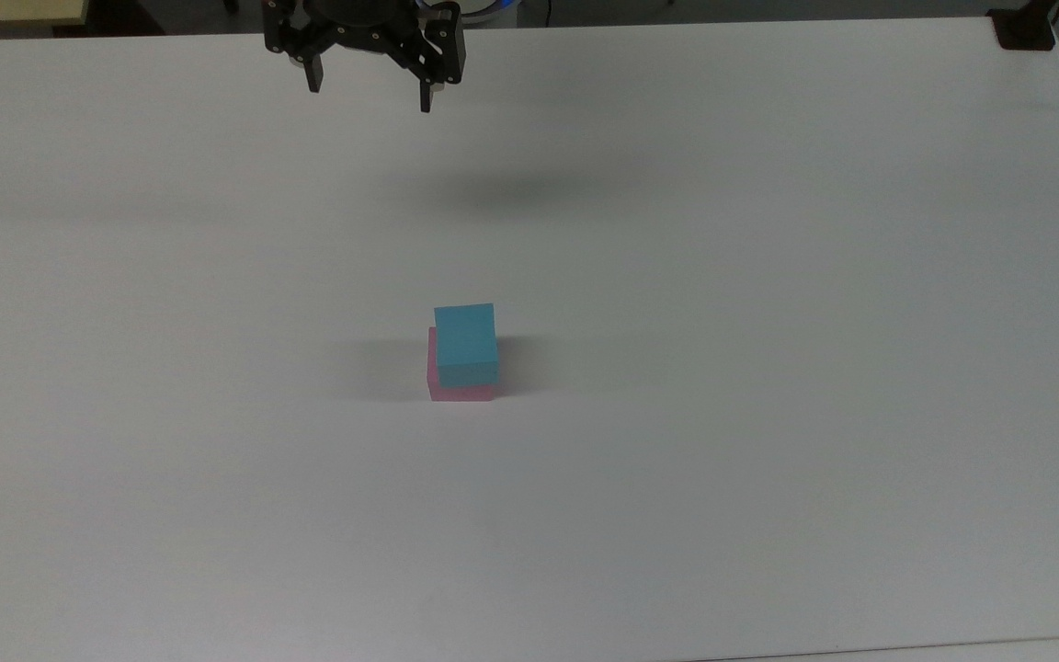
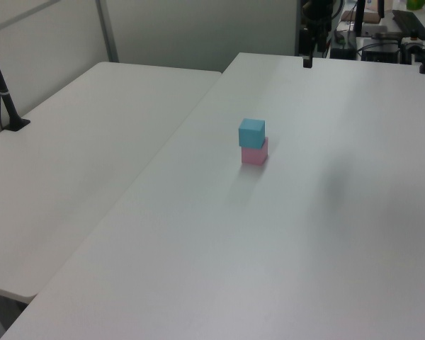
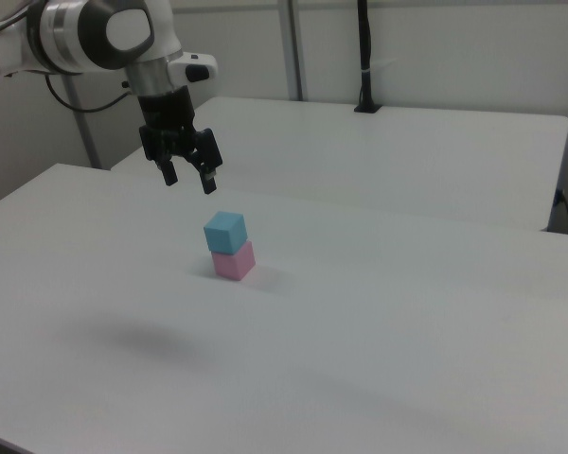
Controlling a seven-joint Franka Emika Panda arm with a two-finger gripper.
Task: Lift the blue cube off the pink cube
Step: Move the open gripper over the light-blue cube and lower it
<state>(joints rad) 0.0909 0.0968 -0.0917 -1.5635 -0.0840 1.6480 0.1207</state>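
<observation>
We see the blue cube (image 1: 466, 344) sitting right on top of the pink cube (image 1: 459, 390), the pair standing near the middle of the white worktop (image 1: 768, 368). From the top view the blue one is shifted a little toward the far edge and the top view's right, so a pink strip peeks out along the near side and the top view's left. The right view gives us the stack side-on, blue cube (image 3: 225, 231) above pink cube (image 3: 234, 260), the upper one turned slightly off square. There too we get the arm (image 3: 95, 33), white with a dark joint cap, reaching in from the right view's left, and the black pincer (image 3: 189, 180) hanging in the air, up and to the right view's left of the cubes, well apart from them. Its fingers (image 3: 208, 182) are spread and hold nothing. In the top view the pincer (image 1: 370, 96) hangs at the far edge of the worktop, with a soft shadow (image 1: 511, 193) on the surface between it and the stack. The left view shows us the cubes (image 2: 252, 132) (image 2: 255, 152) from the other side, with a second white table (image 2: 78, 156) butted against the worktop on the left view's left and a black pole (image 2: 3, 88) standing on it. Behind, we have plain pale walls (image 3: 454, 47), and at the far end in the left view some dark equipment (image 2: 382, 28) we cannot make out. No writing that we can read anywhere.
</observation>
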